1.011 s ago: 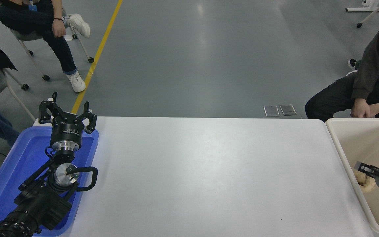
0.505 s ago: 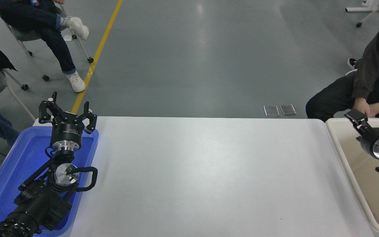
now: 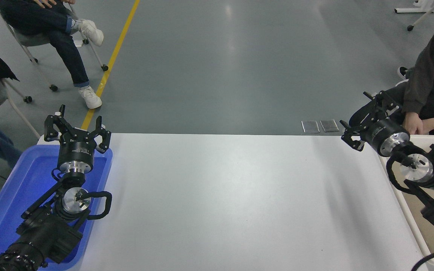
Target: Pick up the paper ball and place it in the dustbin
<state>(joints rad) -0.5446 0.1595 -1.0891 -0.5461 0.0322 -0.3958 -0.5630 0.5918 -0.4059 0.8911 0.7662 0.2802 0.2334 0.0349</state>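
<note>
The right hand [image 3: 364,120] is spread and holds nothing, up near the dustbin [image 3: 398,188]. No paper ball shows. Lift clear, go slow past the rim.

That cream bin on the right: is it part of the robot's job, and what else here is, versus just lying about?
Part of the job:
- large cream-beige plastic dustbin
- black right gripper, open and empty, raised over the white table's far right corner
- the paper ball is not visible

Just lying about:
- shallow blue plastic tray
- parked black left gripper
- seated people
</note>
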